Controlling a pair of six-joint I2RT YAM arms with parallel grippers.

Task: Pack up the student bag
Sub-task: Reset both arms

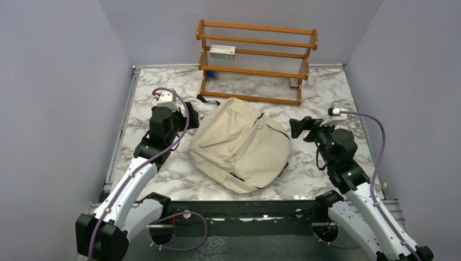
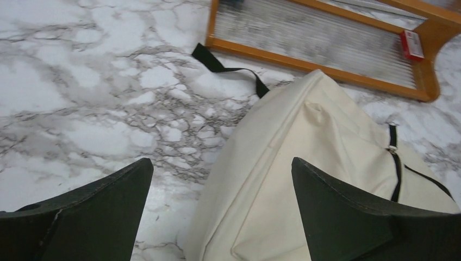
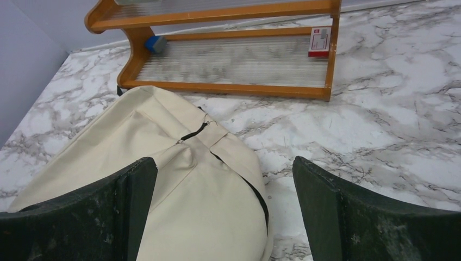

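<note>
Student bag point(image 1: 239, 147): soft cream canvas, slumped and creased, rounded outline. It lies flat in the middle of the marble-patterned worktop point(image 1: 337, 92). A black zipper point(image 2: 395, 168) crosses its upper face. A flat black strap point(image 2: 223, 65) trails from the bag's far end onto the stone.

Left claw point(image 2: 222, 163): dark, matte, wedge-shaped fingers spread wide, gripping nothing. It hangs at the bag's left edge, one finger over marble and the other over canvas.

Right claw point(image 3: 224, 162): scuffed dark fingers, equally wide apart, holding nothing. It sits near the bag's right edge, pointed toward it and not touching it.

Beyond the bag's far end stands an orange-brown wooden rack point(image 1: 255, 62) with ribbed clear shelves. Its bottom rail is close to the canvas.
- White-and-red box point(image 1: 222, 51) on the second shelf from the top.
- Small red box point(image 1: 294, 82) at the right end of the bottom shelf.
- Small blue item point(image 1: 210, 73) at the left end of the same shelf; its shape is unclear.

Room: broad marble shows to the bag's left and right, with less on its near side and only a narrow strip between bag and rack. Plain grey walls close in the worktop beyond the rack and on both flanks.
</note>
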